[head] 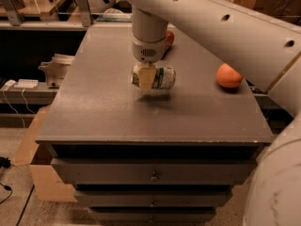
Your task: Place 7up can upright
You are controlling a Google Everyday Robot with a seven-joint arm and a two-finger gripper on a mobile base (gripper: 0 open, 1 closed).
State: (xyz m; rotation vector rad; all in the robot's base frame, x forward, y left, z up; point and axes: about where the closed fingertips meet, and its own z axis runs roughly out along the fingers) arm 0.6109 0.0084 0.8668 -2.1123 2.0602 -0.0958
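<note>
Whitish-silver w/ a green band, the 7up can [162, 77] lies on its side, not upright: long axis level, running left-right across the view, approx parallel to the table's front edge. Its right end pokes out past the claw; left end pokes out a little too, but can't tell which end has the pull tab. Gripper [147, 76] hangs straight down from the wrist over the middle of the table [94, 107] and is clamped across the can's left part. One pale yellowish finger [145, 82] sits on the near side of the can, pressed against it; the other finger is hidden behind. The jaws are closed to about the can's width, w/ nothing else in them. A soft shadow [153, 99] lies on the tabletop just below and apart from the can, so the can looks to be held a bit off the surface. The white arm [211, 27] comes in from upper right. An orange fruit [228, 75] rests on the table to the right, well apart from the can. A red-orange object [170, 36] peeks out behind the wrist, farther back. Drawers [153, 171] run under the tabletop, and a cardboard box [44, 182] stands on the floor at left.
</note>
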